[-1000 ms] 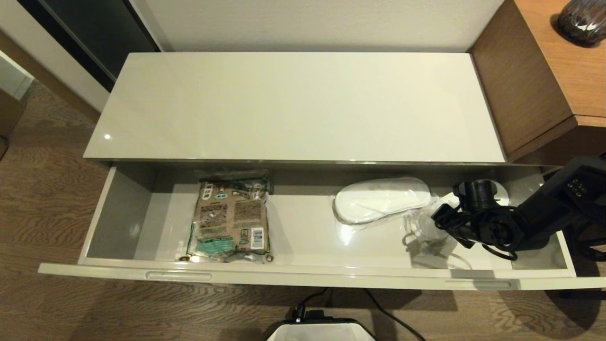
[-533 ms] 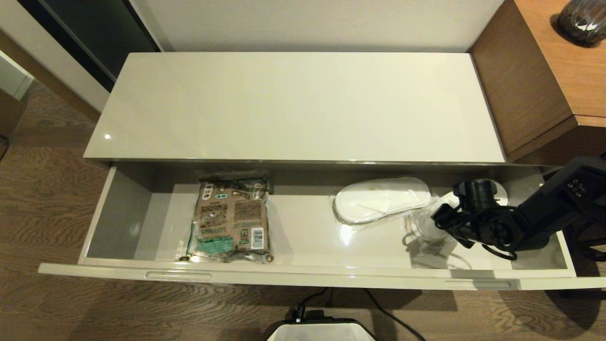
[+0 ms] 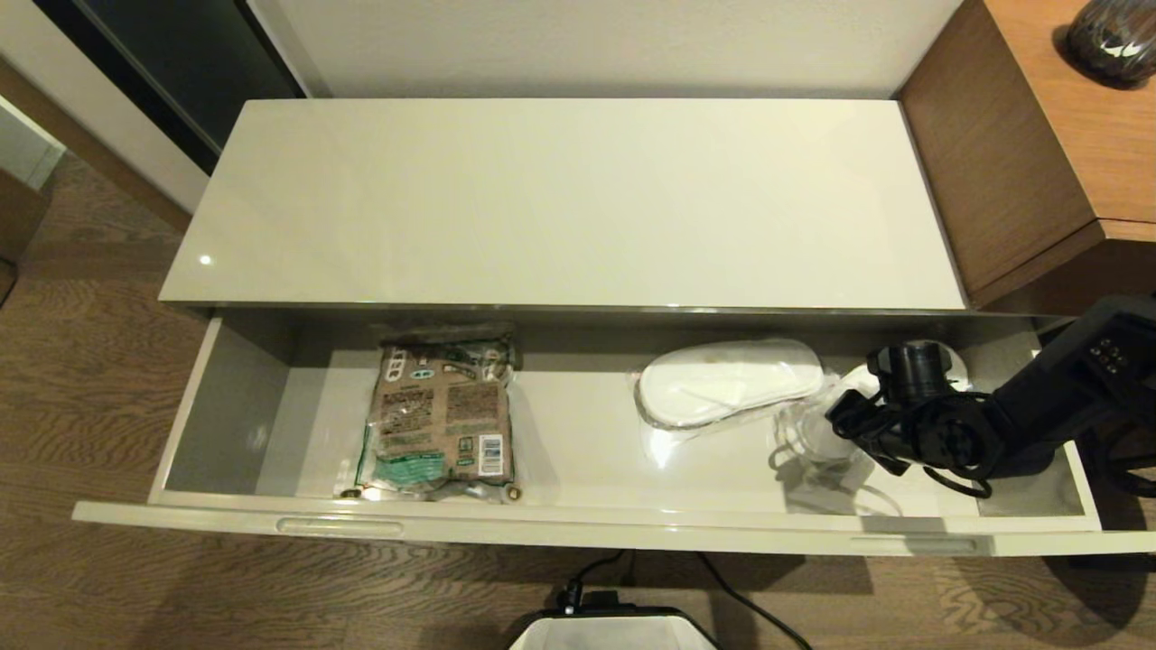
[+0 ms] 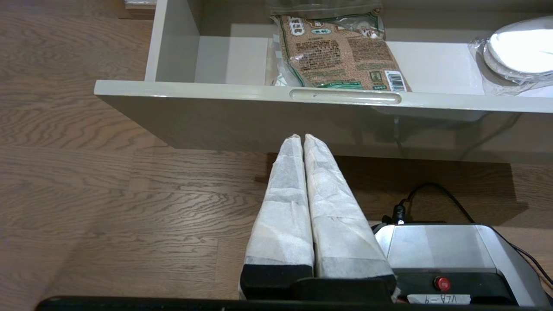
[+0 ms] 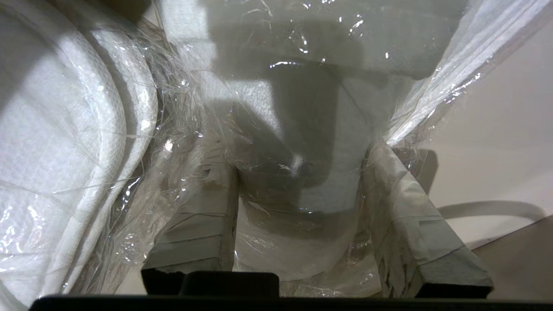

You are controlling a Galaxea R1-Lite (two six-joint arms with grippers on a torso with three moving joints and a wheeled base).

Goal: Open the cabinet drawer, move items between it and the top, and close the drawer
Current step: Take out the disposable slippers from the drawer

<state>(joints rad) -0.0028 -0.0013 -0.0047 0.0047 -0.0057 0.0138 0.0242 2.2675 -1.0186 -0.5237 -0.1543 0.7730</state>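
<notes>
Right wrist view shows my right gripper (image 5: pixel 302 224) spread wide, one padded finger (image 5: pixel 198 224) on each side of a crinkled fold of clear wrap, the pack gripped between them. That wrap belongs to a separate pack just right of the wrapped slippers (image 3: pixel 730 379), which lie at about three o'clock in the open cabinet drawer (image 3: pixel 578 528), with my gripper (image 3: pixel 835 424) just beside their loose plastic tail. I judge the step in hand to be taking hold of this pack so it can go up onto the top (image 3: pixel 560 199). To do it well I should close on a thick gather of film, or better on the slipper edge itself, since a thin fold could slide out or tear. Lifting straight up first would keep the pack off the drawer's front rim.

The film is glossy, wrinkled and limp; the slippers beside it are flat, white, with a woven, cloth-like grain and rounded outlines. Drawer and top are hard, smooth, glossy cream. At about nine o'clock in the drawer lies the printed pouch (image 3: pixel 441 415), flat, brown and green with clear edges.

My left gripper (image 4: pixel 302 140) is parked below the drawer front, fingers pressed together, holding nothing.
</notes>
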